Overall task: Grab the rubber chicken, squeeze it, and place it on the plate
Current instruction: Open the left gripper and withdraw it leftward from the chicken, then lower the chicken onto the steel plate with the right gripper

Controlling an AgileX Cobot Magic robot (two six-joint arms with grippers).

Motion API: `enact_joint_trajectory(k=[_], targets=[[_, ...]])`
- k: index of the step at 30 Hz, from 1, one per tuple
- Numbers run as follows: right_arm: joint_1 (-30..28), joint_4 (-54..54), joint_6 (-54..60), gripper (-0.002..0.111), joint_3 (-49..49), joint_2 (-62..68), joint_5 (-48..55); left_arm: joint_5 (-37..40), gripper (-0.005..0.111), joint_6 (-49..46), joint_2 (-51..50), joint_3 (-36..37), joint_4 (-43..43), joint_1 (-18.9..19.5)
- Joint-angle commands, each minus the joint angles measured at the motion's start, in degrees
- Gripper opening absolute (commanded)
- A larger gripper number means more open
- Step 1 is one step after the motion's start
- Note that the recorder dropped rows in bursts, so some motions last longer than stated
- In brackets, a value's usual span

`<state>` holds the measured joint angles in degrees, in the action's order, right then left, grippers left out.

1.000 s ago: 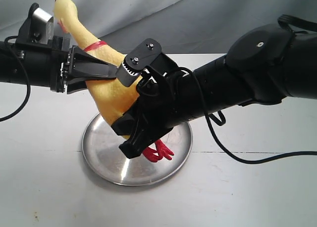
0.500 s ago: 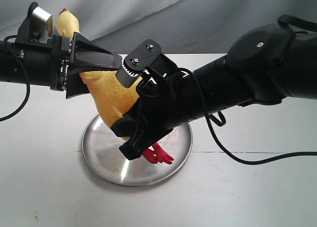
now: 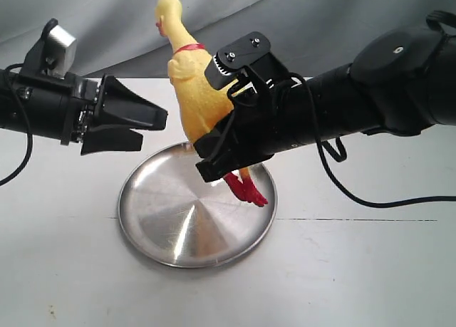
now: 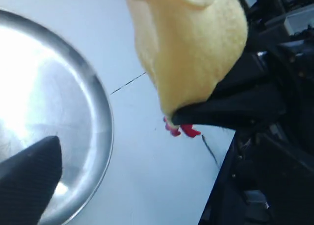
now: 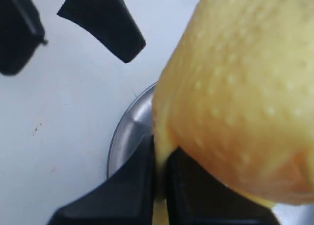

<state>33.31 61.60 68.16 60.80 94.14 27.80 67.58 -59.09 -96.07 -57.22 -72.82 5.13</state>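
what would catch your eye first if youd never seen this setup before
The yellow rubber chicken stands out first. It is held head-up in the middle of the exterior view by the right gripper, which is clamped on its lower body, and its red feet dangle over the shiny plate. To the left of it, the left gripper hangs open, holding nothing.

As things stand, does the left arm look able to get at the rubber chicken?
Probably yes. The left pincer is open and points at the rubber chicken with nothing between them; the right pincer clamps only its lower body, leaving the chest and neck free.
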Motion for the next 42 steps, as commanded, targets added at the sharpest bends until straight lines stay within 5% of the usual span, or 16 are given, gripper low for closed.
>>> enact_joint_trajectory(k=[1,4,9,17,26,42], targets=[[-0.2,-2.4,-1.6,0.0,0.0,-0.4,-0.1,-0.3,0.058,3.5,0.0,-0.4,4.8,0.2],[-0.2,-7.7,-8.6,0.0,0.0,-0.4,0.7,-0.4,0.0,3.1,0.0,-0.4,4.6,0.2],[1.6,-24.3,-26.0,0.0,0.0,-0.4,0.9,-10.3,0.002,2.1,4.2,-0.4,4.5,0.2],[5.1,-25.4,-27.3,0.0,0.0,5.2,-1.3,-25.4,0.002,2.5,16.5,-0.3,5.4,0.2],[5.1,-25.6,-27.4,0.0,0.0,8.5,-4.2,-43.0,0.0,12.4,25.5,4.3,15.9,0.2],[5.1,-25.0,-27.9,0.0,0.0,14.0,-4.7,-49.7,0.0,12.4,26.6,12.6,15.9,0.2]])
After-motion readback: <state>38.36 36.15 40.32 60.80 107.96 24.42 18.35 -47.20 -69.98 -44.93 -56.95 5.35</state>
